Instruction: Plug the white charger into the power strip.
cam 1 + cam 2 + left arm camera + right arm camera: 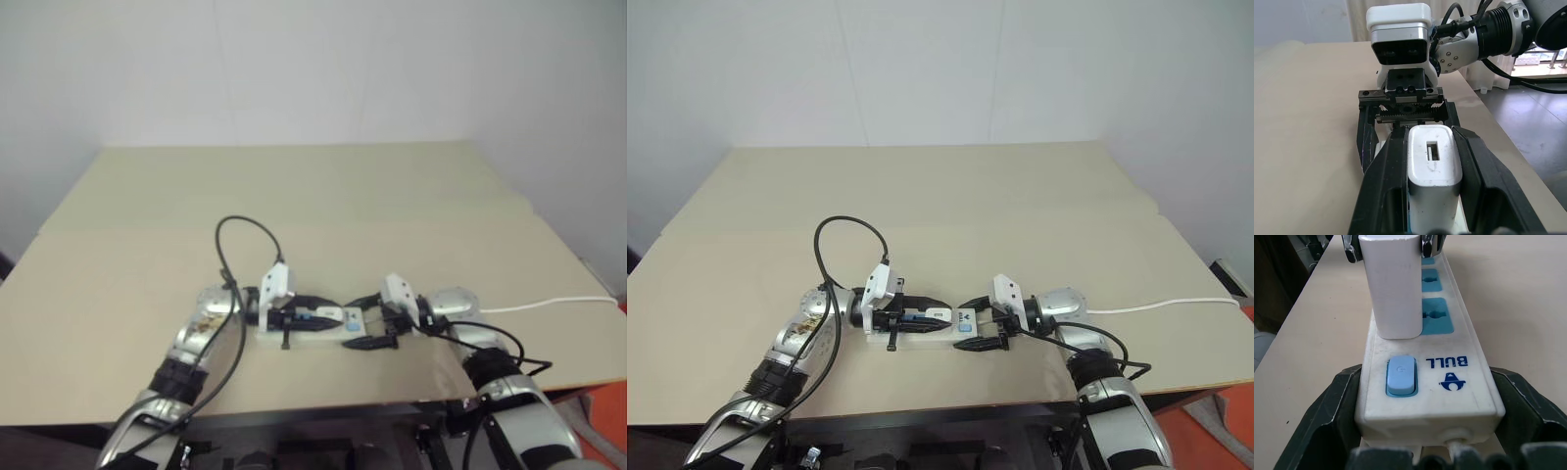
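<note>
The white charger stands upright between the black fingers of my left gripper, which is shut on it. In the right wrist view the charger rests with its base against the face of the power strip, over the socket beside the blue switch; its prongs are hidden. My right gripper is shut on the strip's switch end, one finger on each long side. From the head, both grippers meet over the strip near the table's front edge.
The strip's thin white cable runs right to the table's edge. A black cable loop rises over my left arm. The tan table stretches back to a white wall. The right arm's white camera module faces my left wrist.
</note>
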